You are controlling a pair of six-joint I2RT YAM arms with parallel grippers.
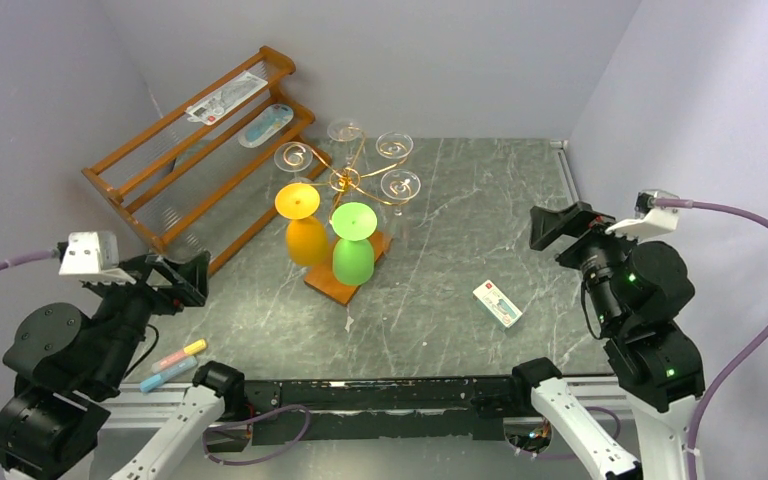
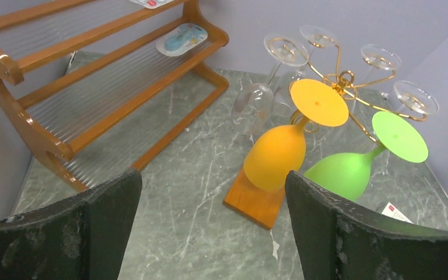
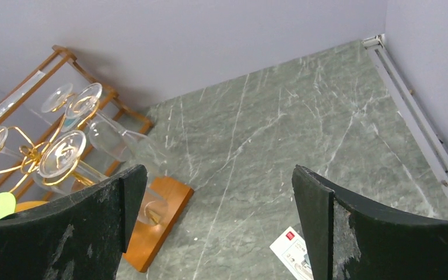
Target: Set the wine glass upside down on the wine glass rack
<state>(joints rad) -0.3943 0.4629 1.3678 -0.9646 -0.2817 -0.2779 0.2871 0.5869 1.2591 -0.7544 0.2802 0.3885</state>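
The wine glass rack (image 1: 346, 181) is a gold scroll-wire stand on an orange-brown wooden base (image 1: 326, 285), left of the table's middle. Hanging upside down from its arms are an orange wine glass (image 1: 306, 238), a green wine glass (image 1: 353, 257) and several clear ones (image 1: 397, 185). My left gripper (image 1: 185, 280) is open and empty near the table's left side, facing the orange glass (image 2: 274, 154) and the green glass (image 2: 341, 172). My right gripper (image 1: 555, 228) is open and empty at the right, well away from the rack base (image 3: 157, 216).
A stepped wooden slatted shelf (image 1: 200, 150) holding two packets stands against the back left wall. A small white packet (image 1: 498, 303) lies right of the rack. Yellow, pink and blue markers (image 1: 175, 362) lie at the near left edge. A rail (image 1: 563, 165) runs along the right wall.
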